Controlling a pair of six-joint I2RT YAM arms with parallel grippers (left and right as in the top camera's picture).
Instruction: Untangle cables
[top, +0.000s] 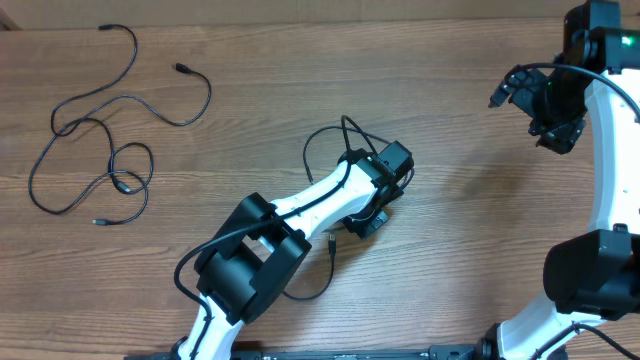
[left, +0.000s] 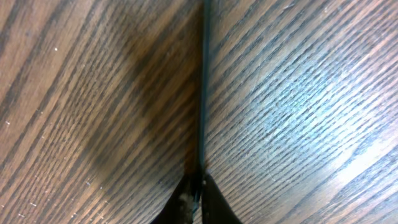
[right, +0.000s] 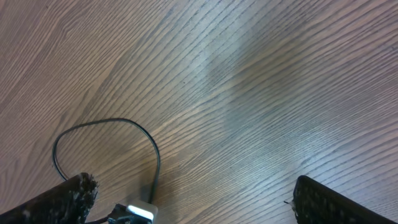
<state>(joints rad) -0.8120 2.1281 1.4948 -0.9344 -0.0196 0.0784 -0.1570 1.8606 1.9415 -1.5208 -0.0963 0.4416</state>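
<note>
Brown wood-grain desk (top: 450, 260) lies under both arms. We record thin black flexible cables (top: 118, 186) lying in loose, overlapping loops at the far-left part of the desk in the overhead view, small plug ends showing, well apart from both arms. We note a separate thin black cord with a small plug end (top: 329, 243) lying just beside the white-and-black left arm (top: 300, 205), near the middle of the desk.

We find the left fingers (left: 208, 199) pressed together on a thin black cable strand (left: 203, 93), which runs straight away from between them across the wood in the left wrist view. We cannot tell whether that strand belongs to the cord seen beside the arm.

We find the right fingers (right: 71, 193) standing wide apart, only bare wood showing between them, at the right side of the desk and well apart from all the cables. Near their base a thin black wire loop (right: 106, 122) runs to a small white connector (right: 140, 213).
</note>
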